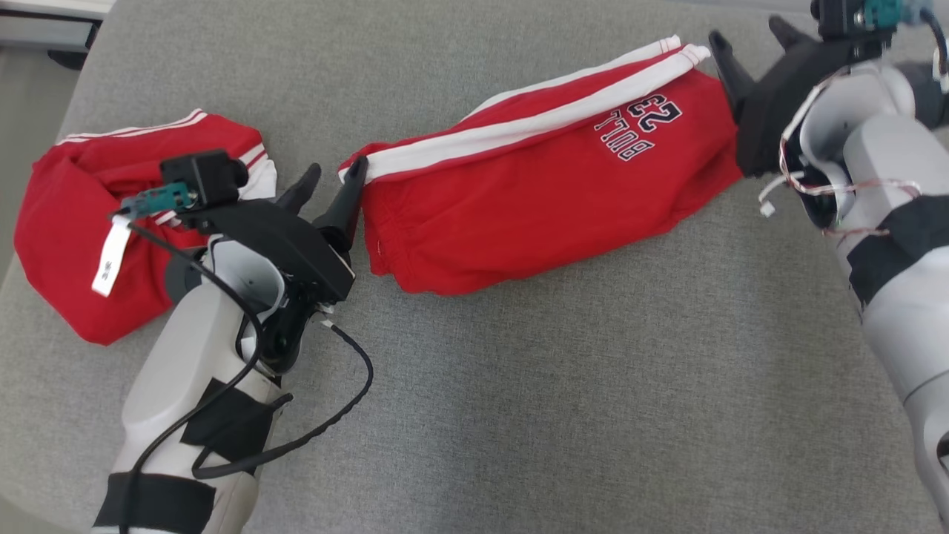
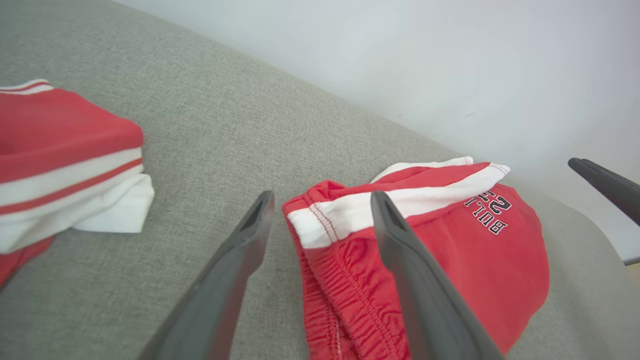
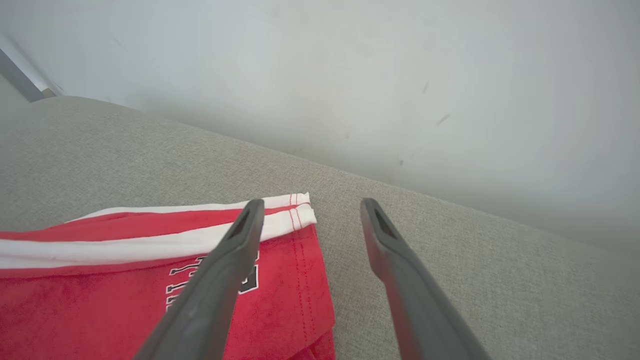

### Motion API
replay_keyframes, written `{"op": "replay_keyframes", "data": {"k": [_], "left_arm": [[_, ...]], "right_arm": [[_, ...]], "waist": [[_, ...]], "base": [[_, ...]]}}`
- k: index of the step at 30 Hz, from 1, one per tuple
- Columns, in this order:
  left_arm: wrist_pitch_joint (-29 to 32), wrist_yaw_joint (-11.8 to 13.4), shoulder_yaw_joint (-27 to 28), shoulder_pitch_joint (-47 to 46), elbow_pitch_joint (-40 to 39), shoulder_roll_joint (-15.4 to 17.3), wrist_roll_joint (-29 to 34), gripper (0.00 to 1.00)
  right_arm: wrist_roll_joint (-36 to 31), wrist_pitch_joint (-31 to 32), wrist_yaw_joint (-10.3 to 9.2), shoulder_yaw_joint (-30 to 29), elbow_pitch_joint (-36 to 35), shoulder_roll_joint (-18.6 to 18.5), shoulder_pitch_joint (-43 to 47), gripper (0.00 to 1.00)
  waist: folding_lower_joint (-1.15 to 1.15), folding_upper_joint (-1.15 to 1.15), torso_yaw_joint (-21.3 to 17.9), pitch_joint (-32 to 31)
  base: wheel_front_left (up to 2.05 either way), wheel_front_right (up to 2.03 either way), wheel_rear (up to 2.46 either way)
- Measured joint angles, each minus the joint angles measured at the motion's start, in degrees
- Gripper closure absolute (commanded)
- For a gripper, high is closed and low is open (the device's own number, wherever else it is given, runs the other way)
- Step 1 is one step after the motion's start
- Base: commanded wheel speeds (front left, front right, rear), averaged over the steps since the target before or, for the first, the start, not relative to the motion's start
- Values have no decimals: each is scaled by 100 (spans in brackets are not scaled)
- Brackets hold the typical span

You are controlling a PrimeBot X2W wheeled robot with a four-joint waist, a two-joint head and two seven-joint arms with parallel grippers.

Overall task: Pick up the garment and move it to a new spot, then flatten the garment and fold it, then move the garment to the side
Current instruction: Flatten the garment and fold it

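My left gripper (image 1: pixel 335 169) and right gripper (image 1: pixel 747 30) gape empty beside the soft, light red shorts (image 1: pixel 541 200); I'd pinch left waistband (image 2: pixel 340 280) and right hem (image 3: pixel 300 250).

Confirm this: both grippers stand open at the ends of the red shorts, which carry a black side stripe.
Wrong on one point: the head view shows the side stripe is white, not black. The left gripper and right gripper do stand open at the ends of the red shorts.

This is an indoor room of unclear kind. A grey fabric pad (image 1: pixel 519 415) lies before a bare, pale, scuffed backdrop (image 3: pixel 400 75).
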Motion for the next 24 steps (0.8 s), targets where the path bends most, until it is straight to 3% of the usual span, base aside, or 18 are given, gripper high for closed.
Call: {"op": "replay_keyframes", "data": {"k": [17,24], "left_arm": [[-1352,9,-257,1073,-88,165,486,0],[-1630,14,-280,1462,-189,151,474,0]], "right_arm": [[94,-987,102,26,354,-196,1204,0],[137,-1311,109,26,343,-182,1620,0]], "waist": [[-1,-1,-27,-636],[-1,-1,-47,-845]], "base": [[0,0,0],[0,0,0]]}}
